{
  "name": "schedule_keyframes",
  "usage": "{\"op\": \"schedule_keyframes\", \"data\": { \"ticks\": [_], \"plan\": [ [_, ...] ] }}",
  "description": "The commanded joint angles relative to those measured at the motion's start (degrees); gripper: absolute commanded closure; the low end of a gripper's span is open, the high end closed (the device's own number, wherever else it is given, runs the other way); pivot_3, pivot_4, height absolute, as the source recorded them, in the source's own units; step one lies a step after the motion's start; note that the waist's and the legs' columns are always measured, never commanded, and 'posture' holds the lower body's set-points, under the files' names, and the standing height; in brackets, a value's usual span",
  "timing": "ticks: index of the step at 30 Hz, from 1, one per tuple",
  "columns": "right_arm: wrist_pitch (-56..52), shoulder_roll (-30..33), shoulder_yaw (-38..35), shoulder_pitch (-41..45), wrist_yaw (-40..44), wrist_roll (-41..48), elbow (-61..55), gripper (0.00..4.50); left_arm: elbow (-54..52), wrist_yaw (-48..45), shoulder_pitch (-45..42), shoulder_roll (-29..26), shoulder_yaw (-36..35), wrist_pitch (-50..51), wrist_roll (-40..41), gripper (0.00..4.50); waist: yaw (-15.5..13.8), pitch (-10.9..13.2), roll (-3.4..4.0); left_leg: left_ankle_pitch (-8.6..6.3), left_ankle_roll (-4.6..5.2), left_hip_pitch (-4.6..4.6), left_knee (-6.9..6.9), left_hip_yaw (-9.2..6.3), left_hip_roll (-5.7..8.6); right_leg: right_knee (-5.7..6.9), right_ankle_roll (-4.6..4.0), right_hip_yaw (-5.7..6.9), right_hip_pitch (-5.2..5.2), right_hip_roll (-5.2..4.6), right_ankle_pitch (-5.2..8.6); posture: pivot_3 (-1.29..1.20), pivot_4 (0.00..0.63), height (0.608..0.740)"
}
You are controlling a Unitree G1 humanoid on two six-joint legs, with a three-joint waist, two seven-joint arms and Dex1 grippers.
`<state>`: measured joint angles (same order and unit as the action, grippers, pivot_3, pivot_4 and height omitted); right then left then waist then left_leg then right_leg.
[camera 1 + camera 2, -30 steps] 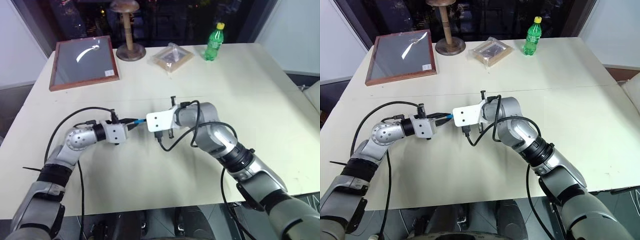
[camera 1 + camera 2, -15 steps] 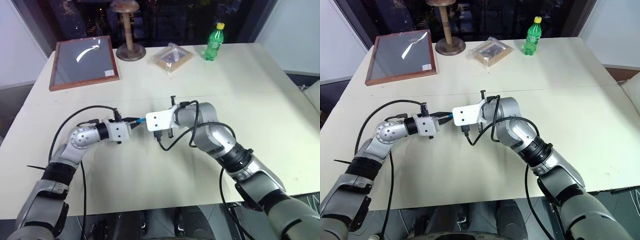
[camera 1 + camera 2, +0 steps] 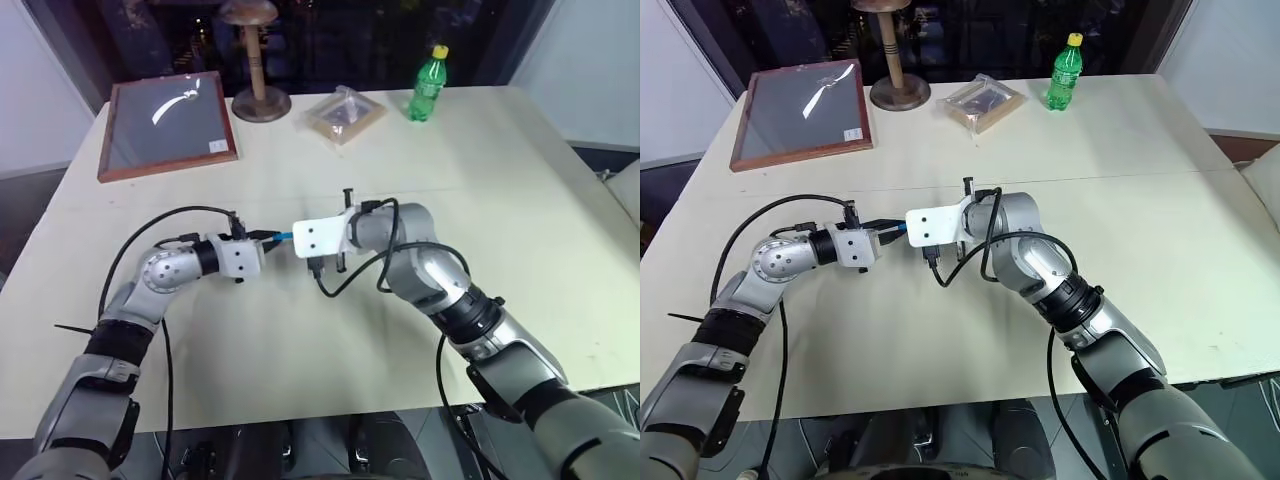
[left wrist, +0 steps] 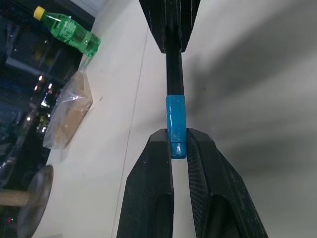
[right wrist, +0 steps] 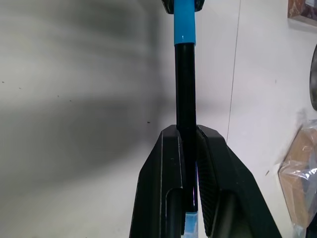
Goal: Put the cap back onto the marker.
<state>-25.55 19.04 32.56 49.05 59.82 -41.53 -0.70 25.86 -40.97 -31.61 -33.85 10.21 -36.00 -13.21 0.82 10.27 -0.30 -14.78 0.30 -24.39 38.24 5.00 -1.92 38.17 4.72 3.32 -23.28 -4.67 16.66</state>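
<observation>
The cap (image 4: 175, 126) is pinched between the 2 fingers of the left gripper (image 4: 177, 148), and the marker (image 5: 185, 104) is clamped in the right gripper (image 5: 187, 144), both held in the air above the table (image 3: 480, 160), roughly at its middle. In the left wrist view the black shaft is seen running straight into the blue tube, so the cap appears to be already over the tip; whether it is pushed fully home cannot be told.

3 risks are judged from here. If the 2 grippers are pressed together slightly off line, the marker could be bent sideways or levered out of the right gripper, since it is gripped on a thin round shaft. The cap is held only by its rear end, so it could be squeezed out backwards under a hard push and dropped onto the table. If the left gripper is opened before the cap has clicked on, the cap could be left loose and slide off once the marker is tilted. The bottle (image 3: 429, 84), the bag (image 3: 345, 115) and the framed panel (image 3: 165, 125) are well apart and should not be disturbed.
</observation>
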Motion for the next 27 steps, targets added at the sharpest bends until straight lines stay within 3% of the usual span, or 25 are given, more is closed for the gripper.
{"op": "schedule_keyframes", "data": {
  "ticks": [1, 11, 14, 20, 27],
  "plan": [
    [2.5, -3.7, 1.5, 1.5, -0.1, 2.5, -3.1, 4.46, -3.0, 1.0, -2.2, 2.4, 0.9, -0.5, 1.3, 4.50, 0.0, 0.0, 0.00, 0.00, 0.00, 0.00, 0.00, 0.00, 0.00, 0.00, 0.00, 0.00, 0.00, 0.00, 0.00, 0.00, 0.150, 0.740],
    [6.2, 0.6, -1.0, 1.8, -1.4, 2.3, 0.9, 4.46, -5.1, -0.2, 0.8, 0.9, -0.6, 2.8, 3.5, 4.50, 0.0, 0.0, 0.00, 0.00, 0.00, 0.00, 0.00, 0.00, 0.00, 0.00, 0.00, 0.00, 0.00, -0.01, 0.00, 0.00, 0.150, 0.740],
    [7.5, 1.9, -1.8, 2.4, -2.0, 2.6, 2.7, 4.50, -6.4, -0.2, 2.3, 0.1, -1.1, 4.4, 3.9, 3.23, 0.1, 0.0, 0.00, 0.00, 0.00, 0.00, 0.00, -0.01, -0.01, 0.00, 0.00, 0.00, 0.00, -0.01, 0.00, 0.00, 0.150, 0.740],
    [10.7, 5.9, -3.3, 3.4, -3.2, 3.7, 7.0, 4.50, -11.0, 0.8, 6.5, -3.0, -3.3, 6.8, 4.6, 0.18, 0.1, 0.0, 0.00, 0.00, 0.00, 0.00, 0.00, 0.00, -0.01, 0.00, 0.00, -0.01, 0.00, -0.01, 0.00, 0.00, 0.150, 0.740],
    [11.2, 10.3, -7.2, 4.0, -3.6, 6.8, 11.4, 4.50, -20.6, 3.1, 13.4, -4.1, -8.6, 15.8, 8.3, 0.04, 0.0, 0.0, 0.00, 0.00, 0.00, 0.00, -0.01, -0.01, -0.02, -0.01, 0.00, -0.01, 0.00, -0.04, 0.00, 0.00, 0.150, 0.740]
  ]
}}
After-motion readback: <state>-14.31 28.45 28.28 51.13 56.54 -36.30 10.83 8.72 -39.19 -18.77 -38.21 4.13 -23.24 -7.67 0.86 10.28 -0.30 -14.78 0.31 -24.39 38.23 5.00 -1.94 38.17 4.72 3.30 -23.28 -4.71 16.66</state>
